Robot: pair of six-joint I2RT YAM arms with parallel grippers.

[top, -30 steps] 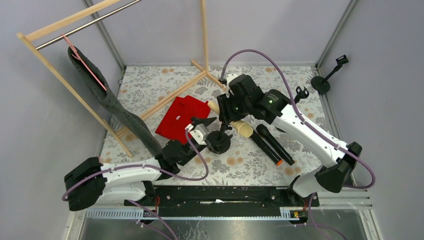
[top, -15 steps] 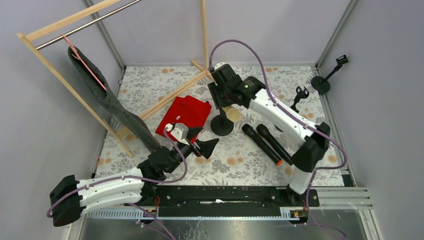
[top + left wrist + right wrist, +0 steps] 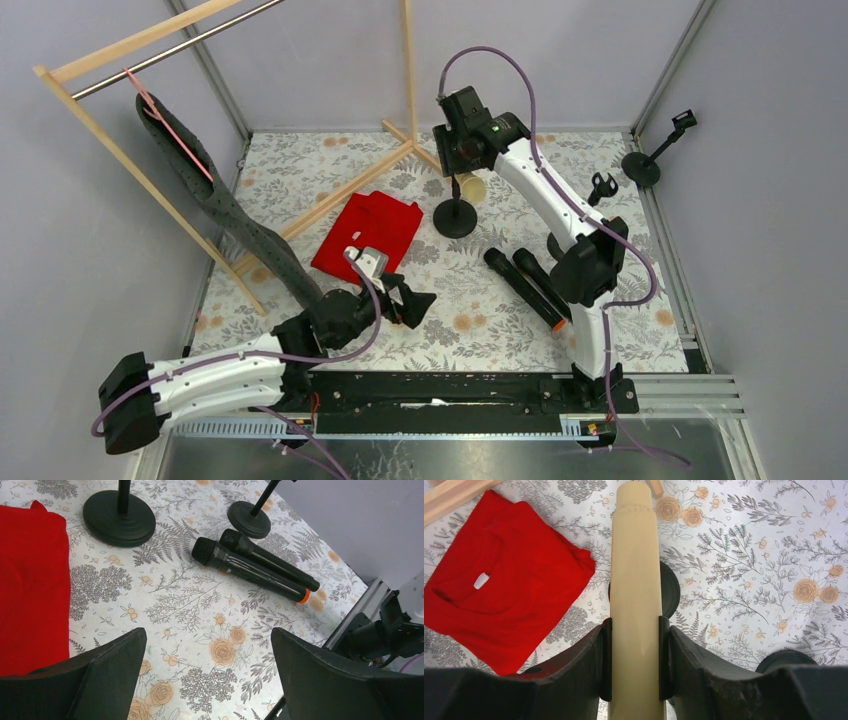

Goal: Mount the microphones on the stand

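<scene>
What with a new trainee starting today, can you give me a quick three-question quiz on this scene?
1. How many black microphones lie on the table?
2. The right gripper is shut on: A) a black microphone, B) the cream microphone, C) nothing.
3. True or false: the left gripper is shut on a black microphone.

Key: 1. Two, lying side by side. 2. B. 3. False; its jaws are open with nothing between them.
</scene>
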